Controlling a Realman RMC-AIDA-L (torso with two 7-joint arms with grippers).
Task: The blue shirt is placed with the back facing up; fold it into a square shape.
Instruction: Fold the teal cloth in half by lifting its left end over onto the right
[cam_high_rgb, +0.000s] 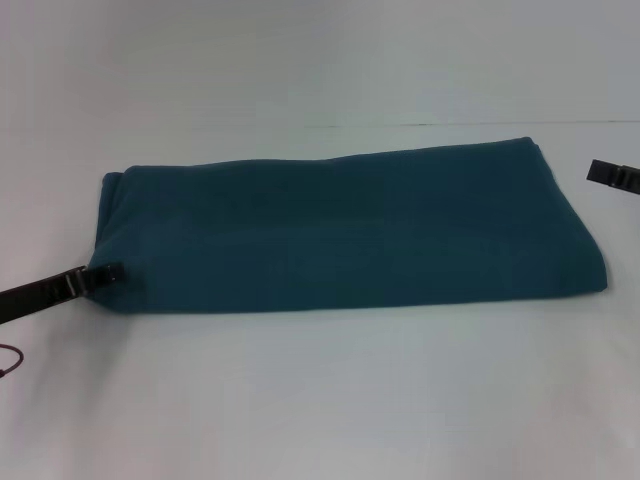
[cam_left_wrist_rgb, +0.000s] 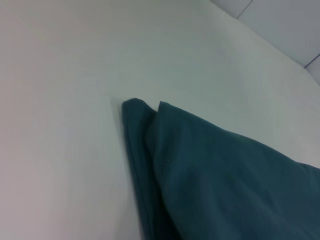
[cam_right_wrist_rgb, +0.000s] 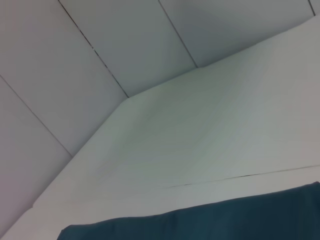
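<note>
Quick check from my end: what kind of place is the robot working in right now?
Probably a lab or test bench, not a home. The blue shirt lies folded into a long band on a plain white table; bare pale panels stand behind. The left gripper is at the shirt's near left corner, the right gripper off its right end.

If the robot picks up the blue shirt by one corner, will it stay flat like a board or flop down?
Probably flop. The blue shirt is soft knit lying in folded layers, so lifted by the corner near the left gripper it would likely sag and unfold. It looks unlikely to roll or break, and pushing it would probably bunch it up.
</note>
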